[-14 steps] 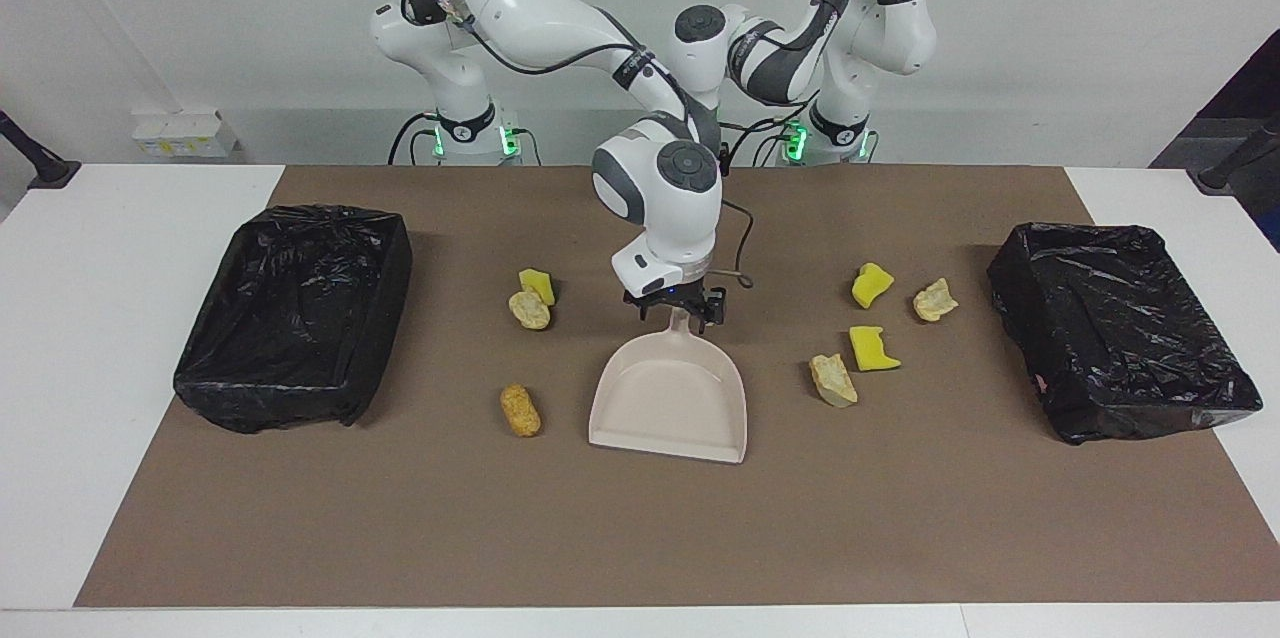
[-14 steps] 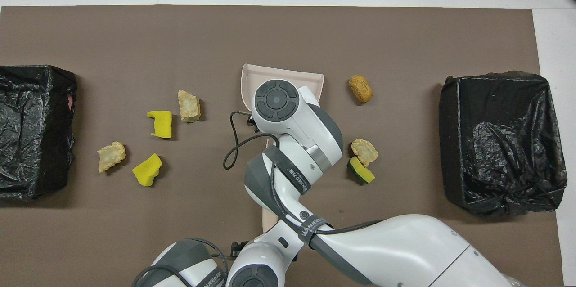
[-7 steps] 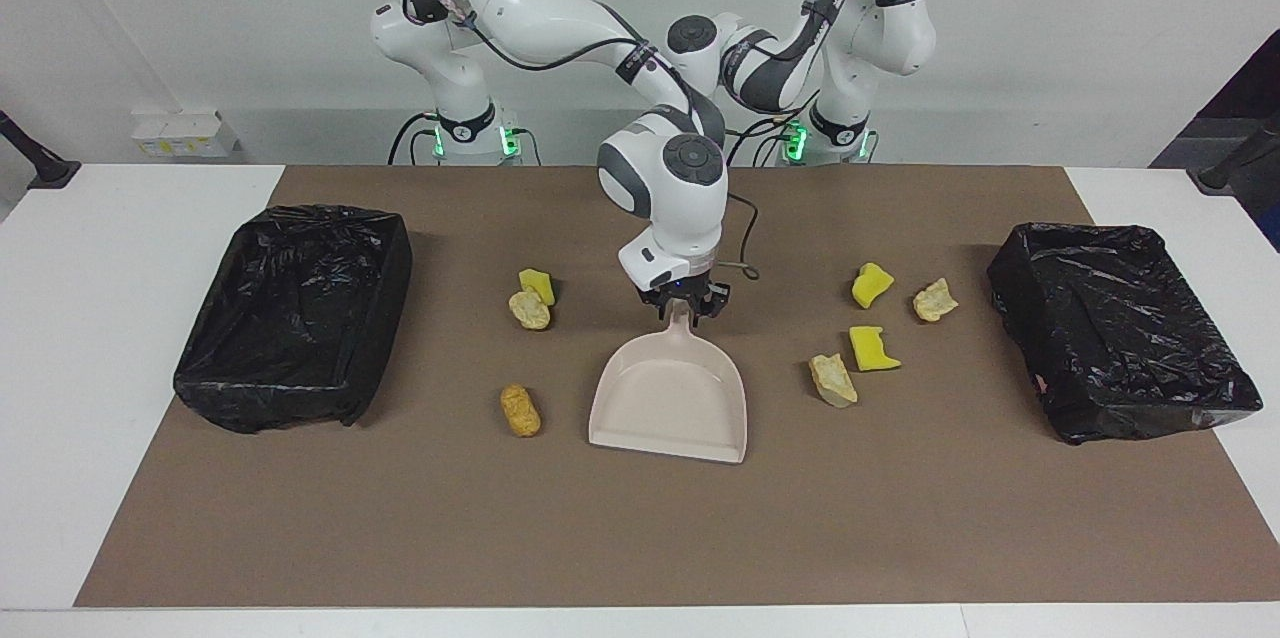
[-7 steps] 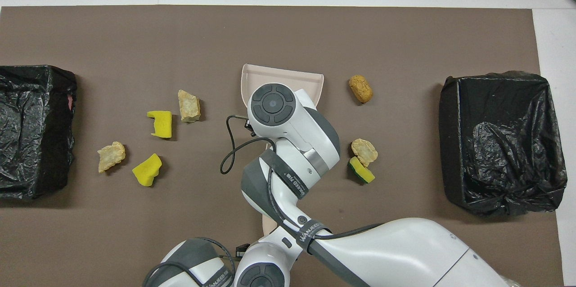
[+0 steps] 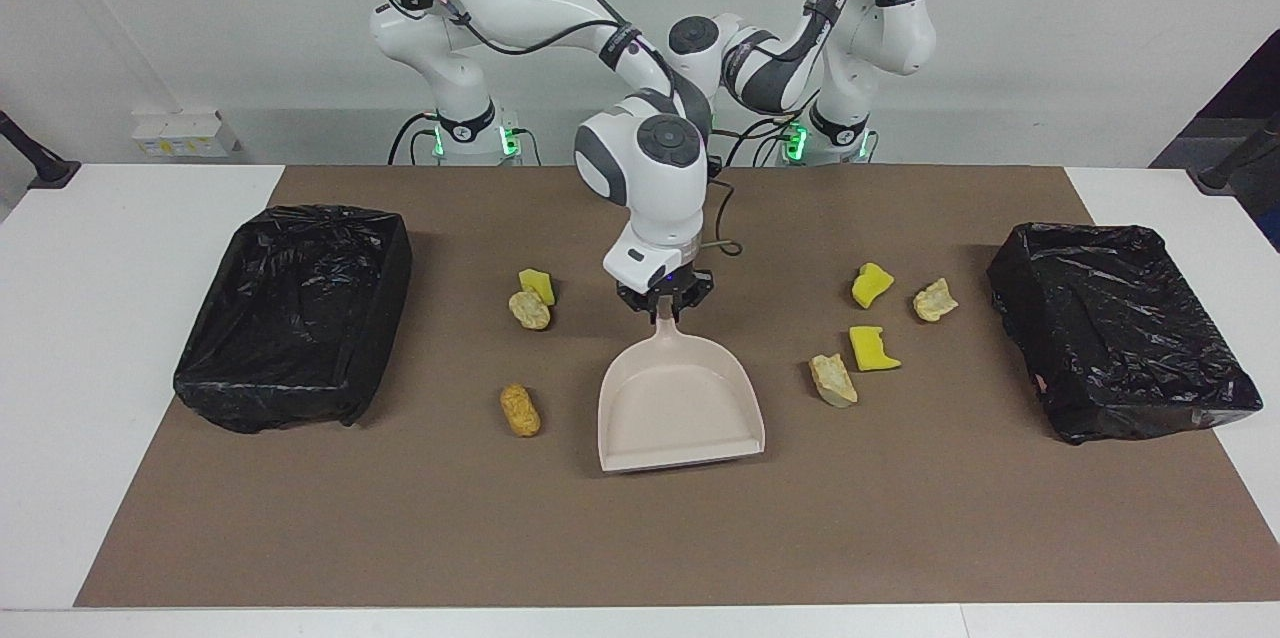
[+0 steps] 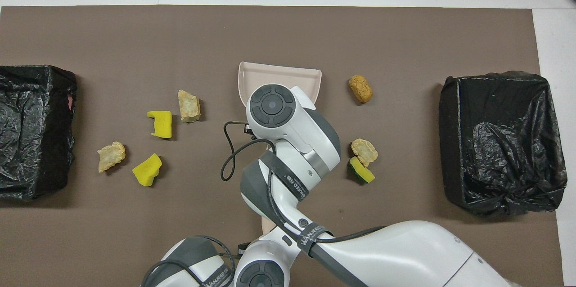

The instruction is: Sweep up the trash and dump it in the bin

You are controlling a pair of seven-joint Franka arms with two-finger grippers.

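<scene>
Below your right gripper, fingers clamped on the dustpan handle: pickup step; next, steer toward trash.

brown mat | white table | power strip

From overhead, my right arm covers its own pincer and most of the dustpan; I see only the pan's front lip. The left gripper is hidden in both views, tucked behind the right arm's wrist. The bin at the left arm's end is cut off by the overhead frame's edge.
</scene>
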